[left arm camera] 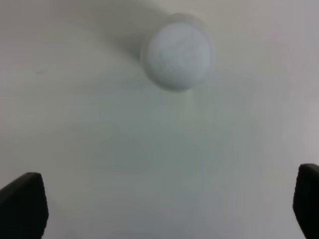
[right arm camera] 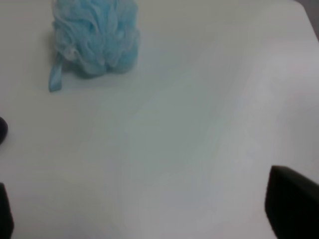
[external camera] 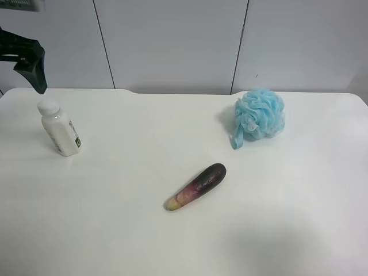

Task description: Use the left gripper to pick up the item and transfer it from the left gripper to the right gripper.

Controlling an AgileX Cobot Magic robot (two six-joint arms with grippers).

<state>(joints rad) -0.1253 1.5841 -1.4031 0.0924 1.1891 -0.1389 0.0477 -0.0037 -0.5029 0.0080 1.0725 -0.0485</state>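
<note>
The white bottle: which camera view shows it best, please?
The exterior high view shows it best. There the bottle is seen whole: cap, body and label. The left wrist view shows only its round cap from above, and blurred. The right wrist view does not show it at all.

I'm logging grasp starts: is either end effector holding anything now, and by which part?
Nothing is held. The left end effector hangs open above the small white plastic bottle, not touching it; the right end effector is open and empty.
</note>
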